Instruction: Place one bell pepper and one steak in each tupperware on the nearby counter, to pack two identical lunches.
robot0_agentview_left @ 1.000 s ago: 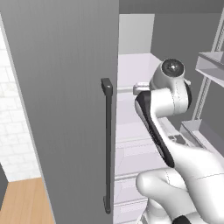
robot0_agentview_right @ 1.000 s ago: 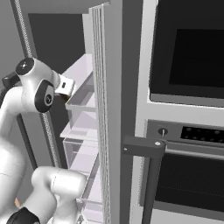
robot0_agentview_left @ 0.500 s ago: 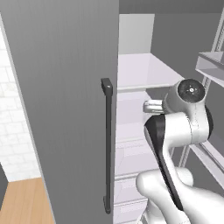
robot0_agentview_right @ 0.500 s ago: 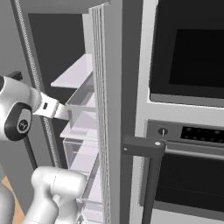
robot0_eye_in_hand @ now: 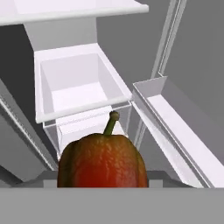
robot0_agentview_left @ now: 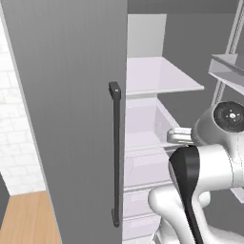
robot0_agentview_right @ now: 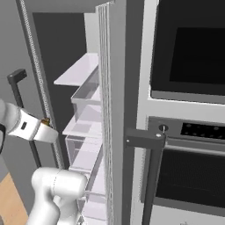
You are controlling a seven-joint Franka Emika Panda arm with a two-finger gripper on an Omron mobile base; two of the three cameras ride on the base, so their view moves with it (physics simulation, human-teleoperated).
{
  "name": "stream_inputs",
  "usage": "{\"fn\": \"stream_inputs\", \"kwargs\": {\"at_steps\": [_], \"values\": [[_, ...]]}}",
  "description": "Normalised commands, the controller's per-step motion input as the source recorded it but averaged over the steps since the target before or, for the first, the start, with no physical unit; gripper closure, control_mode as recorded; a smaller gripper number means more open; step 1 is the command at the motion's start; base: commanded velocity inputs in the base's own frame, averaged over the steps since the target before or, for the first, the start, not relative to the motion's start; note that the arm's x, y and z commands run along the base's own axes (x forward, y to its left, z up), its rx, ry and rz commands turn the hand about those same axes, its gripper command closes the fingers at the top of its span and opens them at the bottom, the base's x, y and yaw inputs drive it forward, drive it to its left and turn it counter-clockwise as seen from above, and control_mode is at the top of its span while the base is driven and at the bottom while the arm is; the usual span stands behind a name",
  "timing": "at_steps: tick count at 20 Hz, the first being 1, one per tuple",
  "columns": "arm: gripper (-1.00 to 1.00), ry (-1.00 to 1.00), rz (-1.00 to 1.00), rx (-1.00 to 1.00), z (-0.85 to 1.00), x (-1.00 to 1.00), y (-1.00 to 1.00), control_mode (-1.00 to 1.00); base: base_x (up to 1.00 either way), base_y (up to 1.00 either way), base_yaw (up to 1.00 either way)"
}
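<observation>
My gripper (robot0_eye_in_hand: 103, 183) is shut on a brownish-red bell pepper (robot0_eye_in_hand: 102, 164) with a dark stem, which sits low in the hand view and hides the fingertips. The pepper hangs in front of the open fridge, facing its white drawer (robot0_eye_in_hand: 74, 89). From the left base camera, the arm's big white elbow (robot0_agentview_left: 224, 138) stands at the right, before the fridge opening. The steaks, the tupperware and the counter are out of view.
A grey fridge door with a dark bar handle (robot0_agentview_left: 116, 157) stands close on the left. Inside are a white shelf (robot0_agentview_left: 159, 76) and clear drawers (robot0_agentview_right: 85, 127). A door bin (robot0_eye_in_hand: 175, 127) juts in on the right. An oven (robot0_agentview_right: 193, 136) flanks the fridge.
The arm has dropped and drawn back from the fridge shelves, its elbow sinking lower in both base views. The grip on the pepper has not changed.
</observation>
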Motion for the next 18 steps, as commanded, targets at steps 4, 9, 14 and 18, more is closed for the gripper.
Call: {"fn": "stream_inputs", "kwargs": {"at_steps": [4, 9, 14, 18], "values": [[1.00, 0.00, 0.00, 0.00, 0.00, 0.00, 0.00, 1.00, -1.00, 0.00, 0.00], [1.00, 0.00, 0.00, 0.00, 0.00, 0.00, 0.00, 1.00, -1.00, 0.00, 0.00], [1.00, 0.00, 0.00, 0.00, 0.00, 0.00, 0.00, 1.00, -1.00, -0.30, -0.30], [1.00, 0.00, 0.00, 0.00, 0.00, 0.00, 0.00, 1.00, -0.60, -0.40, -0.51]]}}
